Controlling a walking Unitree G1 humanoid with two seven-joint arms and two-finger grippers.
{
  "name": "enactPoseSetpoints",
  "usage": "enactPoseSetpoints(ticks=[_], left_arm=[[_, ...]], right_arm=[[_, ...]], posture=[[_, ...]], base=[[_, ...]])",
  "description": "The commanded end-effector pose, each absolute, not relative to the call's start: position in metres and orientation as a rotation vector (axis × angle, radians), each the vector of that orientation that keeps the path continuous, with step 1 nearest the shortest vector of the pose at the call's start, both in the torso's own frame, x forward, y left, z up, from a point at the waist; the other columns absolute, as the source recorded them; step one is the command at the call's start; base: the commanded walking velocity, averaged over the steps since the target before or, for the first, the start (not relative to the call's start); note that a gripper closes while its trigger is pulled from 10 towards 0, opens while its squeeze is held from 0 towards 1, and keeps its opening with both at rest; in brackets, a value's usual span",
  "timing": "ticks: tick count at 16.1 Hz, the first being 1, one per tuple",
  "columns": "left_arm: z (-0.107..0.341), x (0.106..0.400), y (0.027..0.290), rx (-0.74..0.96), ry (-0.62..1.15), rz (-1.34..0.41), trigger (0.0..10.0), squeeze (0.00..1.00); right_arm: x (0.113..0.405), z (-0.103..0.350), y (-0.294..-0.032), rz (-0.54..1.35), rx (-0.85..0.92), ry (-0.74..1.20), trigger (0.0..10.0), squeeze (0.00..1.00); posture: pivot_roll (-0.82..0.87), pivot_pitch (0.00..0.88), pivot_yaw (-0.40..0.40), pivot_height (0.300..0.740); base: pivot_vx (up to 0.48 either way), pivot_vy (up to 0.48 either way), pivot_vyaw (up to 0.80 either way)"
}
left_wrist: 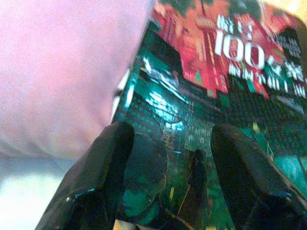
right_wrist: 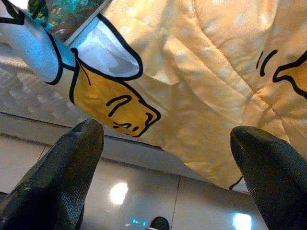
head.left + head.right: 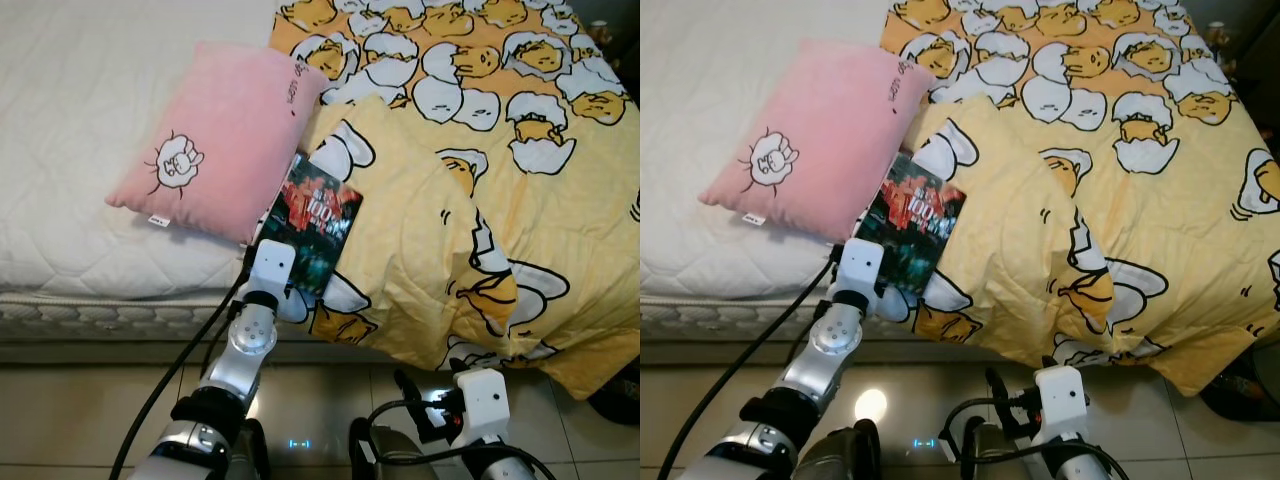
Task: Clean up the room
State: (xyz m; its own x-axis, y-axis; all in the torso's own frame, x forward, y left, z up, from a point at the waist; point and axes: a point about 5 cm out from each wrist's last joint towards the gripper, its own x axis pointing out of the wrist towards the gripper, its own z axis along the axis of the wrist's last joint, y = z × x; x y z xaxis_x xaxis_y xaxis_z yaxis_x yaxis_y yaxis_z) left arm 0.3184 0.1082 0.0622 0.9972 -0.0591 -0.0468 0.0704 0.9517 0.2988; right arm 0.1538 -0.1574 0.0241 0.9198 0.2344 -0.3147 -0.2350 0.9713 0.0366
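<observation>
Two black fingers (image 1: pixel 100 177) of the left gripper (image 1: pixel 168 172) stood apart over the near end of the book (image 3: pixel 318 222), one tip toward the pillow-side edge, the other further in over the cover; whether they touched it could not be told. The book lay flat on the bed, its near end just beyond the fingers, its long axis running away from them toward the head of the bed and leaning slightly to the robot's right. One long edge of the book touched the pink pillow (image 3: pixel 218 140), tucked slightly under it; the other rested on the yellow egg-print blanket (image 3: pixel 470 170). Away from the book, the white mattress (image 3: pixel 80 110) lay bare beyond the pillow.

The right gripper (image 2: pixel 168 158) hung low by the blanket's drooping edge above the tiled floor (image 3: pixel 1200 430), fingers wide apart, well away from the book. The left arm was plainly nearer, so the pickup looked to be its job.
</observation>
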Motion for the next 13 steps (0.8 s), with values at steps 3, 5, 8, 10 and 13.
enactPoseSetpoints(ticks=[3, 5, 8, 10, 13], left_arm=[[0.067, 0.318, 0.113, 0.366, -0.022, -0.058, 10.0, 0.00], [0.073, 0.316, 0.111, 0.437, -0.097, -0.083, 10.0, 0.00], [0.079, 0.313, 0.105, 0.476, -0.163, -0.104, 10.0, 0.00], [0.076, 0.312, 0.107, 0.456, -0.136, -0.107, 10.0, 0.00], [0.069, 0.308, 0.113, 0.461, -0.109, -0.098, 10.0, 0.00]], right_arm=[[0.150, 0.024, -0.159, 0.242, -0.015, 0.344, 10.0, 0.00], [0.149, 0.023, -0.159, 0.242, -0.016, 0.346, 10.0, 0.00], [0.149, 0.023, -0.159, 0.244, -0.016, 0.348, 10.0, 0.00], [0.149, 0.023, -0.158, 0.243, -0.015, 0.347, 10.0, 0.00], [0.148, 0.023, -0.158, 0.243, -0.015, 0.350, 10.0, 0.00]], posture=[[-0.21, 0.242, -0.027, 0.740], [-0.21, 0.242, -0.027, 0.740], [-0.20, 0.246, -0.027, 0.740], [-0.20, 0.246, -0.027, 0.740], [-0.20, 0.248, -0.024, 0.740]], base=[[0.000, 0.000, 0.00], [0.000, 0.000, 0.00], [0.000, 0.000, 0.00], [0.000, 0.000, 0.00], [0.000, 0.000, 0.00]])
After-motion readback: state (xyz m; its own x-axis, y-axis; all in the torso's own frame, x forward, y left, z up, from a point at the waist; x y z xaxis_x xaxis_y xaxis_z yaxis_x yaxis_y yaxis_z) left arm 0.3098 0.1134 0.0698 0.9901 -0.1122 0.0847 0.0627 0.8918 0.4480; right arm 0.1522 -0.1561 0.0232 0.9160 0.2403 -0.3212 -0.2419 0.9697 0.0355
